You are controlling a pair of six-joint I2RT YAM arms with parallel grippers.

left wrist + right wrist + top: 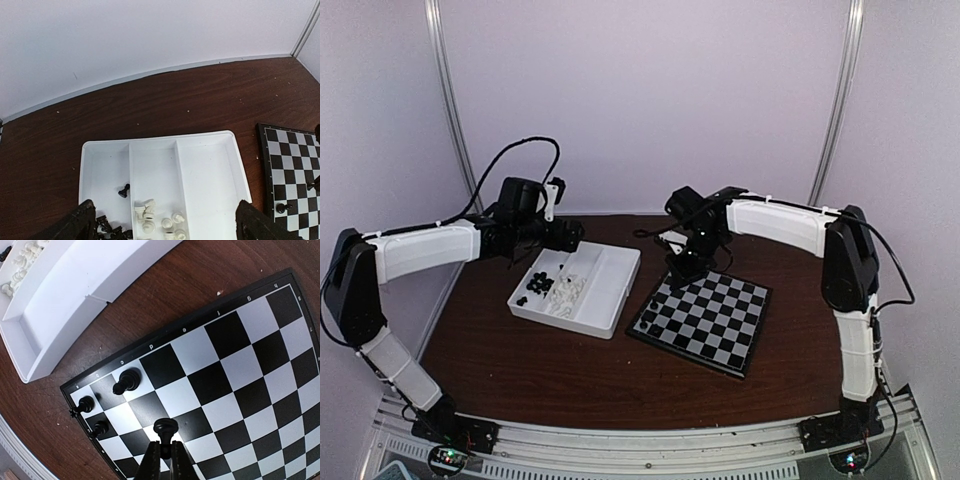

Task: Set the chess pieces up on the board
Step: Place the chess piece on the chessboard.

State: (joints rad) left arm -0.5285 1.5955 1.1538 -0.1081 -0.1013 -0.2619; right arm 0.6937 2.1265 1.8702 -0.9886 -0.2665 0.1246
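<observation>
The left gripper [165, 209] has its jaws wide apart and holds nothing. It hangs over the white tray [210, 150]. Right under the jaws, in the middle part of the tray, lie the white pieces [149, 212]. Close to the left-hand finger [80, 222], in the next part of the tray, sit the black pieces [107, 227]. One of them stands alone, a bit ahead of that finger. The board [295, 165] lies out past the right-hand finger [255, 222], near the tray.

The right gripper [164, 452] has its jaws shut tight on one small black piece [165, 427]. The wide base of the piece pokes out just past the fingertips. The jaws are over the board, near one corner. It is too hard to tell if the piece touches the square below it. Three more black pieces are on the board, a little to the left of the jaws, close to the rim. The board rests on the brown table [520, 370].
</observation>
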